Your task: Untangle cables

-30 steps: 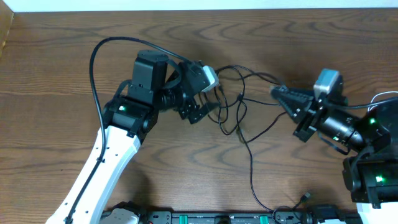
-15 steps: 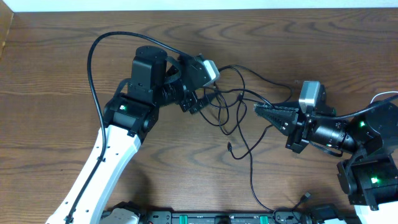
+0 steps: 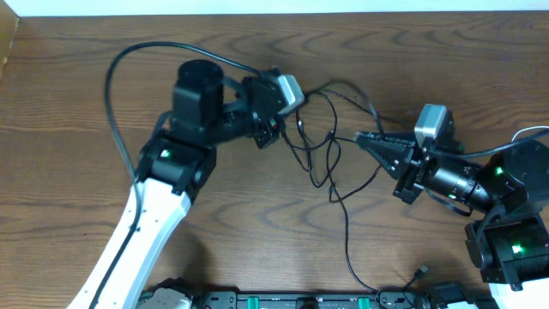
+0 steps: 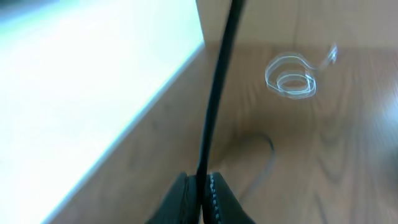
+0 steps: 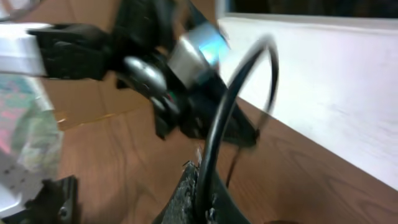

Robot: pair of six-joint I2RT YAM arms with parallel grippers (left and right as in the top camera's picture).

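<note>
L hand point(image 4: 202, 184), R hand point(image 5: 200, 182) on cable point(image 4: 219, 81)

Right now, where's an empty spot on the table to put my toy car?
Biggest bare patch: the table corner outside the left arm. Also free: the far edge beyond the right gripper, and the front between that arm and the black cable. Crowded: the middle, where the left gripper and right gripper pinch its loops.

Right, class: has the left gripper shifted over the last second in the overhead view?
Yes. The left gripper, shut on the black cable, has moved up the picture, closer to the table's far edge.
</note>
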